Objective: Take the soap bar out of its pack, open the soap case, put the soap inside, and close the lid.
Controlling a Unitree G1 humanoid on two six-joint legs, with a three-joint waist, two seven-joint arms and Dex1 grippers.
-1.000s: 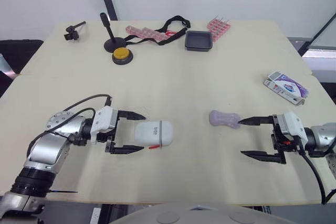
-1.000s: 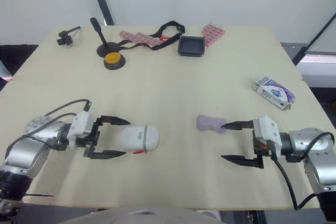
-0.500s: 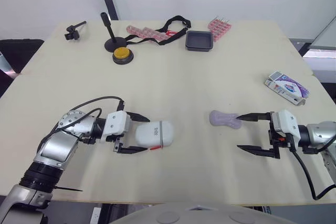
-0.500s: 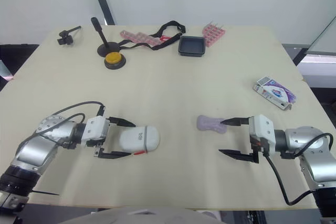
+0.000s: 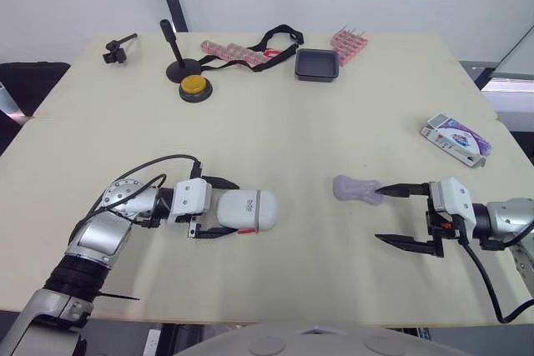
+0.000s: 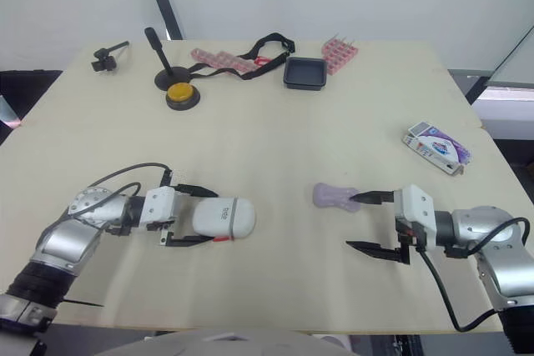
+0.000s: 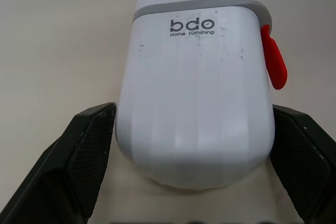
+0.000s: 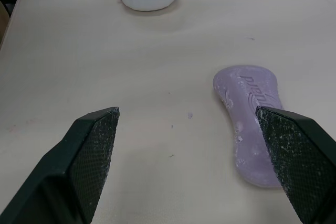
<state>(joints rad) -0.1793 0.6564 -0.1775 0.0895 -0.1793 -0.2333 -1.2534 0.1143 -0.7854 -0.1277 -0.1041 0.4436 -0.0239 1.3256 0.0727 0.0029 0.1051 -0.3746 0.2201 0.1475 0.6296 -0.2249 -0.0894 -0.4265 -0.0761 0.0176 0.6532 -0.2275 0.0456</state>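
Left wrist view is showing the soap case (image 7: 195, 87) lying on its side on the table (image 5: 317, 122). The left gripper (image 5: 225, 209) is reaching around its near, rounded end. Its two black fingers (image 7: 86, 156) are sitting one against each flank of the case and are not gripping the white shell. The gap between them is only as wide as the case itself. A grey band (image 7: 194, 8) is running around the case near its far end, away from the gripper. A red tab (image 7: 274, 64) is sticking out from one side just beyond one fingertip. The lid is sitting closed.

Off to that gripper's right, well apart from it, the right gripper (image 5: 379, 216) is hovering low over the table. Its jaws are standing spread wide and are holding nothing. The purple soap bar (image 5: 357, 188) is lying bare and flat on the table, just ahead of the tip of the finger farther from the robot. I cannot tell whether that tip is touching the bar's near end. In the right wrist view the bar is lying close along the inside of one finger (image 8: 294, 150). The other finger is standing well clear of it.

The pack (image 5: 453, 138) is lying farther away, behind and to the right of the right gripper, near the table edge.
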